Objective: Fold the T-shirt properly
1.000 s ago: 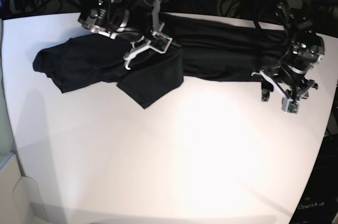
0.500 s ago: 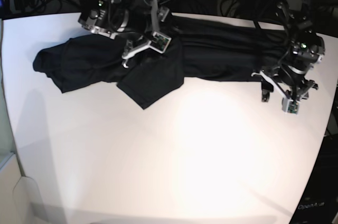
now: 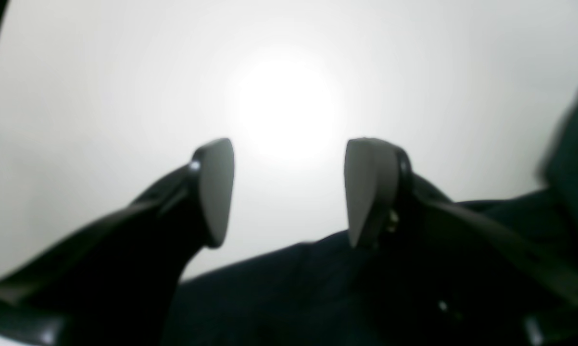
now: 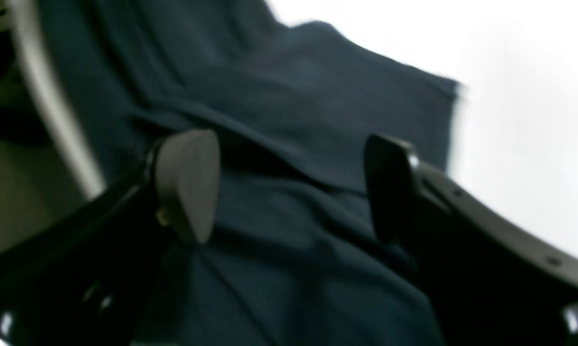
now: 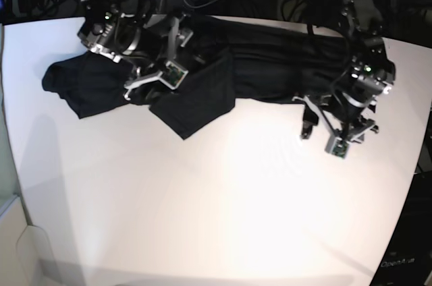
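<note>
Along the desk's [image 5: 202, 198] far edge: black T-shirt [image 5: 270, 63] | left gripper [image 5: 322, 139] jaws part open, empty | right gripper [image 5: 145, 82] jaws wide over cloth | "OpenArm" lettering [image 5: 399, 264] at near right corner

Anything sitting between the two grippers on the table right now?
Only the T-shirt spans between the right gripper and left gripper; the base view shows bare table nearer the camera.

Black T-shirt [image 5: 270, 63], wrinkled, partly folded, lying along table's far side
</note>
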Action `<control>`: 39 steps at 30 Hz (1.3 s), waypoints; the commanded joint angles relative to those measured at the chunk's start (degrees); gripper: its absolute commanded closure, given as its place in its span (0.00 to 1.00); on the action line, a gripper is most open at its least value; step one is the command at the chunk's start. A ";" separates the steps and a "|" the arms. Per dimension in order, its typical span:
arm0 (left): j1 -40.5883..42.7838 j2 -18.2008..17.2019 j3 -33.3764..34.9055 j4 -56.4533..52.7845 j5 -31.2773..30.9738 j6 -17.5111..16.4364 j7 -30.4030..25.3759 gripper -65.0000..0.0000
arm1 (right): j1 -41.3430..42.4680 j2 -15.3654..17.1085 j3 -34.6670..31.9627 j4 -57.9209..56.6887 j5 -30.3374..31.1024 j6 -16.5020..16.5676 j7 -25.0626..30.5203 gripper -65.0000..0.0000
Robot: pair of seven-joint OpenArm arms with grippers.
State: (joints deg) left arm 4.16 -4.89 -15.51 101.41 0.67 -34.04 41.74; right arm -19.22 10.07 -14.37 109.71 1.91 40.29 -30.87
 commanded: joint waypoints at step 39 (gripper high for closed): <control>-20.65 12.93 28.65 -34.64 11.25 0.94 -1.43 0.45 | -1.13 -0.26 27.25 0.93 0.59 -0.29 -1.43 0.28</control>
State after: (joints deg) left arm -15.18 7.49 13.13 65.82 12.47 -32.99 41.25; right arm -20.49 9.45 12.53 109.71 1.96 40.29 -33.65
